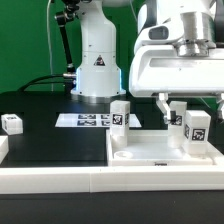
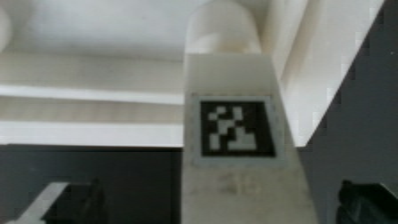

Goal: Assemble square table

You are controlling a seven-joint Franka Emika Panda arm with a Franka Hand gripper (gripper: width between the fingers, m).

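Note:
The white square tabletop (image 1: 150, 155) lies at the front right, rim up. One white tagged leg (image 1: 120, 113) stands at its far left corner. Another leg (image 1: 196, 127) stands at its right side, and a third (image 1: 178, 115) shows just behind that one. A loose leg (image 1: 12, 123) lies on the dark table at the exterior view's left. My gripper (image 1: 190, 103) hangs over the right leg, with its jaws open on either side. In the wrist view the leg (image 2: 240, 120) runs between my dark fingertips (image 2: 71, 200), with gaps on both sides of it. The gripper (image 2: 217, 202) is open.
The marker board (image 1: 88, 120) lies flat behind the tabletop, in front of the arm's white base (image 1: 95, 65). A long white rail (image 1: 50, 182) runs along the front edge, with a white block (image 1: 3, 148) at its left end.

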